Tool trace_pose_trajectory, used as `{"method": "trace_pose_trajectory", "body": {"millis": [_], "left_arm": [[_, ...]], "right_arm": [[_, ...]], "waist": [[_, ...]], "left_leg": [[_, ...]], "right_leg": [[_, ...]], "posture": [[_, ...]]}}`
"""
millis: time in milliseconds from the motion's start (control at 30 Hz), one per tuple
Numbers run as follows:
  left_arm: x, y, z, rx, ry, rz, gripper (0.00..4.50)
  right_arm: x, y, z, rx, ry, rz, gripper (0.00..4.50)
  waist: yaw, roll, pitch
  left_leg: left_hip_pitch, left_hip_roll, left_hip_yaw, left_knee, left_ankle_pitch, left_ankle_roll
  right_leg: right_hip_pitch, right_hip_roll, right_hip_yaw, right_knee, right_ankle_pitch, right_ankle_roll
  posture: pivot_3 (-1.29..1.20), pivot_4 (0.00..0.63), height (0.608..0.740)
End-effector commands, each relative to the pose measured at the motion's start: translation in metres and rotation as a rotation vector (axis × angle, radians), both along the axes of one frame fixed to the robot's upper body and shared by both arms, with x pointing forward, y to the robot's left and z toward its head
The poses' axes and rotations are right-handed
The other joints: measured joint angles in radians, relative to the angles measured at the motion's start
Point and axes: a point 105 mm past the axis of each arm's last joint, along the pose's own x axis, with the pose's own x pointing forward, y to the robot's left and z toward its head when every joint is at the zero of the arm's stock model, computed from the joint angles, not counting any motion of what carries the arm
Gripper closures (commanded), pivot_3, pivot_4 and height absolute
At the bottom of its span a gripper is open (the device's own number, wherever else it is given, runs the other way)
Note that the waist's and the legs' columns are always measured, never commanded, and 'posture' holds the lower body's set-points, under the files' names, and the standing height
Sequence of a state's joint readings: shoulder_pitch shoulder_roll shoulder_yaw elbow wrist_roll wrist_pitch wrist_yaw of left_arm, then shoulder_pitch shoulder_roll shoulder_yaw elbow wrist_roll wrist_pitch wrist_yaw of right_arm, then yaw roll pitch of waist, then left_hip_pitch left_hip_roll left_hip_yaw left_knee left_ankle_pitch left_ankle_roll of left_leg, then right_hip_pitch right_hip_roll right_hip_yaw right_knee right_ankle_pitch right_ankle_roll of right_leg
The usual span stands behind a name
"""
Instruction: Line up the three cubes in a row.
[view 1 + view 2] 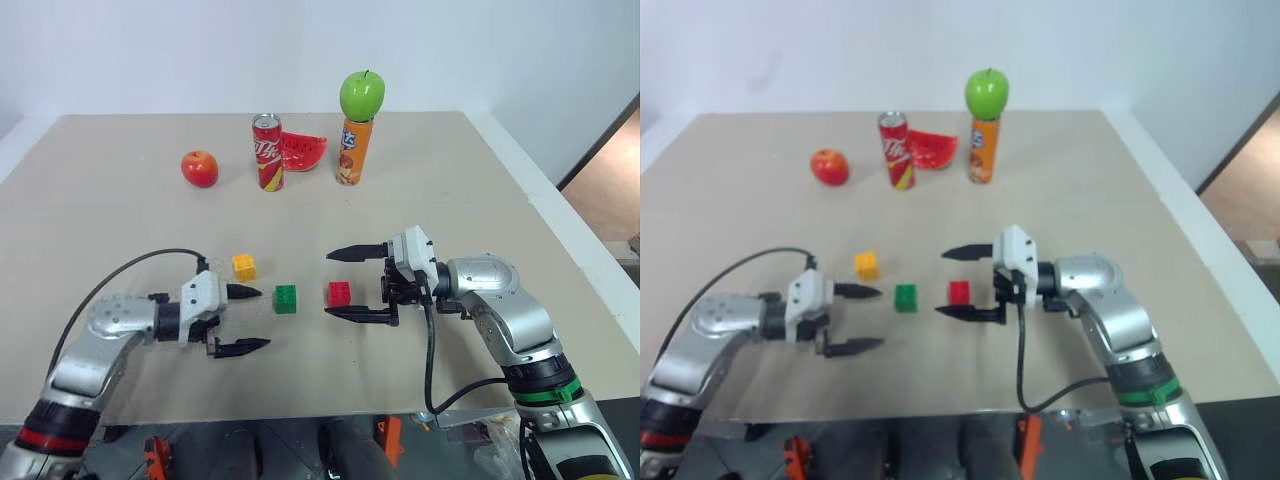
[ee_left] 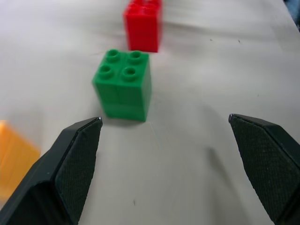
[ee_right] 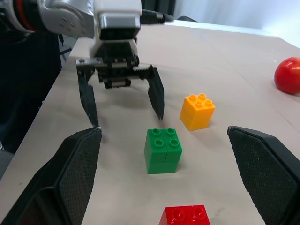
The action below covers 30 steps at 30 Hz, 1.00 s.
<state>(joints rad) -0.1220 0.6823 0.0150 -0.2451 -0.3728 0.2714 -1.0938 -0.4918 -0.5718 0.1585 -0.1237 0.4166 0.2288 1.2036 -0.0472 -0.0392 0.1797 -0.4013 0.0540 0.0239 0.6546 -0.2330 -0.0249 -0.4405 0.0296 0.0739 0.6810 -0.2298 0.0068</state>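
Observation:
Three small studded cubes stand on the beige table (image 1: pixel 120 230): yellow cube (image 1: pixel 244 267) to the left, green cube (image 1: pixel 286 298) in the middle, red cube (image 1: pixel 339 293) to the right. Green and red stand side by side; yellow sits a little farther back. My left gripper (image 1: pixel 262 318) is open just left of the green cube, which stands free in front of its fingers (image 2: pixel 79 159). Open as well, my right gripper (image 1: pixel 328 284) points left with the red cube between its fingers, touching neither. Its wrist view shows the green cube (image 3: pixel 163 151) and the left gripper (image 3: pixel 127 121) beyond.
Along the back of the table stand a red apple (image 1: pixel 199 168), a red soda can (image 1: pixel 267 152), a watermelon slice (image 1: pixel 302 150) and an orange bottle (image 1: pixel 352 153) with a green apple (image 1: pixel 361 95) on top. The table's front edge (image 1: pixel 300 415) runs close below both grippers.

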Motion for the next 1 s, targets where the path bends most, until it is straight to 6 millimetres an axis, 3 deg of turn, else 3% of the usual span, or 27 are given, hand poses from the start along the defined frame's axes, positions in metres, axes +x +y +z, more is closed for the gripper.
{"method": "trace_pose_trajectory", "body": {"millis": [33,267,533,767,1000], "left_arm": [[-0.003,0.011,0.022,-0.095,-0.057,0.155,0.01],[0.0,0.029,0.038,-0.28,-0.158,0.476,0.01],[0.031,0.049,0.033,-0.367,-0.141,0.685,0.01],[0.045,0.031,0.027,-0.382,-0.126,0.723,0.01],[0.05,0.026,0.024,-0.392,-0.123,0.783,0.01]], "right_arm": [[-0.001,-0.001,0.009,0.007,-0.039,0.02,0.0],[-0.001,-0.004,0.008,0.0,-0.036,0.023,0.0],[-0.002,-0.004,0.009,-0.002,-0.046,0.016,0.0],[-0.004,-0.005,0.01,-0.006,-0.047,0.001,0.0],[-0.005,-0.008,0.009,-0.013,-0.043,-0.012,0.0]], "waist": [[0.0,0.0,0.0],[0.002,0.0,0.0],[0.001,0.0,0.0],[0.001,0.0,0.0],[0.001,0.0,0.0]], "left_leg": [[0.0,0.0,0.0,0.0,0.0,0.0],[0.001,0.0,0.0,0.0,0.0,0.0],[0.003,-0.001,0.0,0.0,0.001,0.0],[0.003,-0.002,0.001,0.0,0.001,-0.001],[0.003,-0.002,0.0,0.0,0.001,-0.001]], "right_leg": [[0.0,0.0,0.0,0.0,0.0,0.0],[0.001,0.0,0.0,0.0,0.001,0.0],[0.003,0.0,0.0,0.0,0.002,0.0],[0.003,-0.001,0.001,0.0,0.003,0.001],[0.003,0.0,0.001,0.0,0.003,0.001]], "posture": [[0.0,0.15,0.74],[0.0,0.15,0.74],[0.0,0.15,0.74],[0.0,0.15,0.74],[0.0,0.15,0.74]]}}
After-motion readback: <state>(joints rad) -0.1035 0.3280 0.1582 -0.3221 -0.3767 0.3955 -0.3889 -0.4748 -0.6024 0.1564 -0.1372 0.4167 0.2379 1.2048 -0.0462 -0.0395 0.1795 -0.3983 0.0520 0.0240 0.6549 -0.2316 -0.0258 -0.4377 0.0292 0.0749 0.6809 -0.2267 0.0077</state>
